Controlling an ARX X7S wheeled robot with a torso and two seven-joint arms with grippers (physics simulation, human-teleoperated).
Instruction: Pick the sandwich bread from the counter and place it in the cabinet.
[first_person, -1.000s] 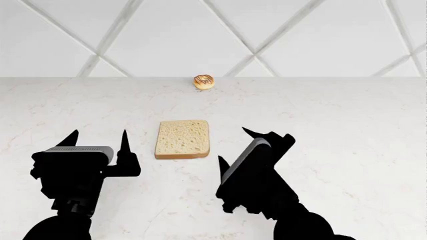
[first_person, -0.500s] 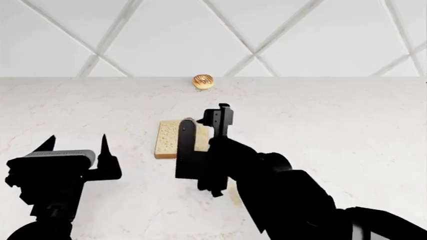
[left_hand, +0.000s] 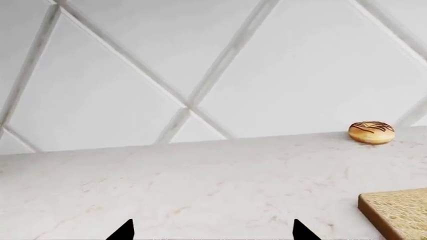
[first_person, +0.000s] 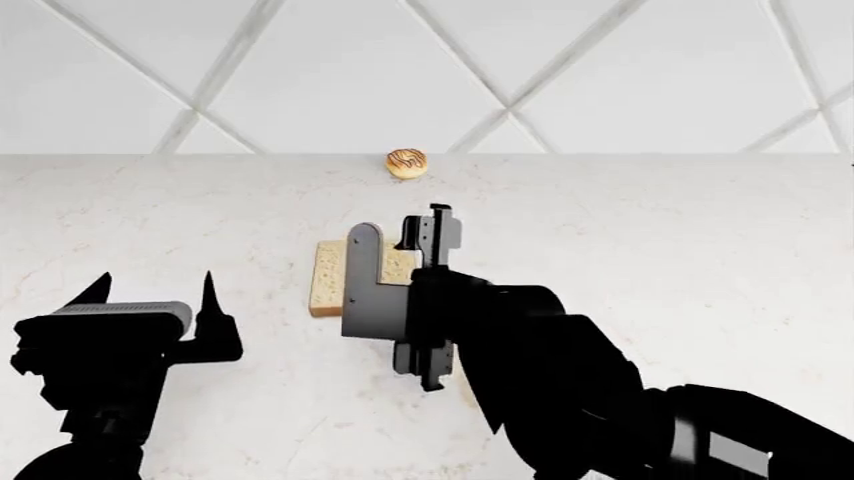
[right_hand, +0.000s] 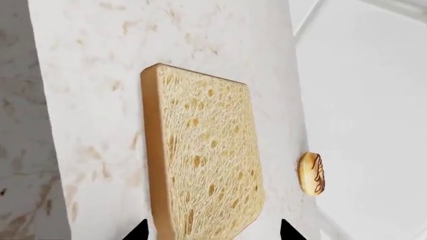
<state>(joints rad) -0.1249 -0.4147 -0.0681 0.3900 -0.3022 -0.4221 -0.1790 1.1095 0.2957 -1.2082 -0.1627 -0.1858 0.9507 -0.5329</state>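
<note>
Spread wide, the right gripper (first_person: 400, 232) in the head view hangs over the sandwich bread (first_person: 324, 278), whose uncovered strip shows at the gripper's 9 o'clock; contact cannot be told. The slice lies flat on the counter (first_person: 694, 240), with a donut (first_person: 407, 163) at its 12 o'clock by the tiled wall (first_person: 427, 70). At 8 o'clock the left gripper (first_person: 147, 290) holds nothing, prongs apart.

From the left wrist, its two tips show parted (nothing between them), the bread's corner and the donut lying off to one side.

From the right wrist, the bread (right_hand: 203, 155) sits between the two parted tips, the donut (right_hand: 311, 173) beyond.
</note>
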